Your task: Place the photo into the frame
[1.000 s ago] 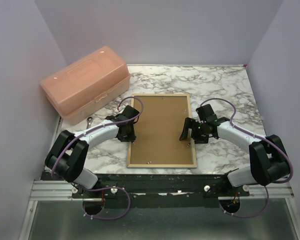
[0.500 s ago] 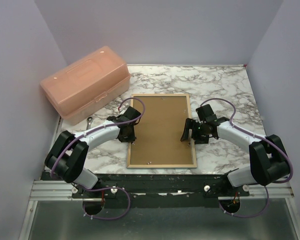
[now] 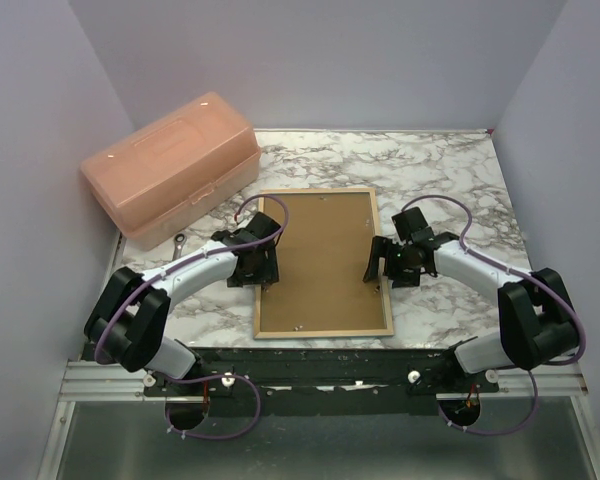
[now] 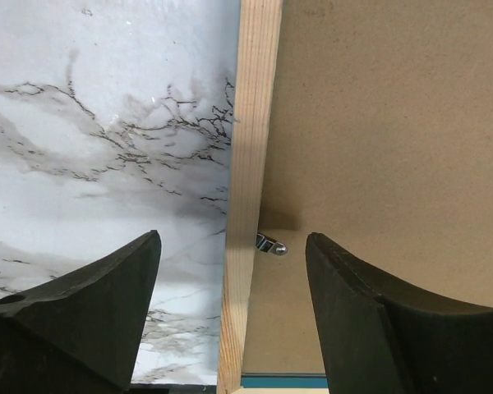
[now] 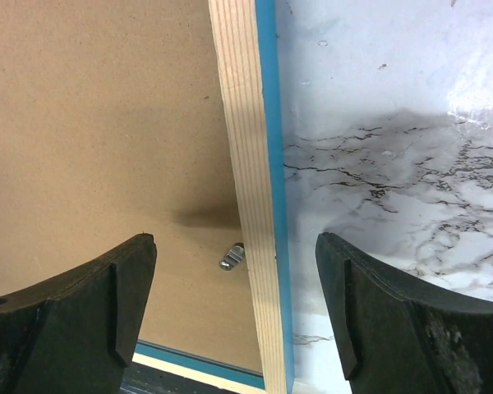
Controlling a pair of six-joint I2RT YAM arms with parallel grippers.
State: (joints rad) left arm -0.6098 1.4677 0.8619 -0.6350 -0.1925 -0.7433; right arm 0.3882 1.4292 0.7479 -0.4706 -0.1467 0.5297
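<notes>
The frame (image 3: 384, 270) lies face down in the middle of the table, pale wood reverse up, with the brown backing board (image 3: 322, 258) set inside it. The photo is hidden. My left gripper (image 3: 264, 268) is open and straddles the frame's left rail (image 4: 248, 189); a small metal clip (image 4: 270, 244) shows between the jaws. My right gripper (image 3: 376, 270) is open and straddles the right rail (image 5: 246, 180), whose blue side edge (image 5: 273, 164) shows; a metal clip (image 5: 232, 257) lies beside it on the board.
A translucent pink lidded box (image 3: 172, 168) stands at the back left. A small metal tool (image 3: 179, 241) lies on the marble table (image 3: 430, 170) just in front of it. Grey walls close in the left, back and right sides.
The left gripper has shifted slightly along the frame's left rail. The right gripper has moved very little. The frame and board have shifted slightly, their far end to the left.
</notes>
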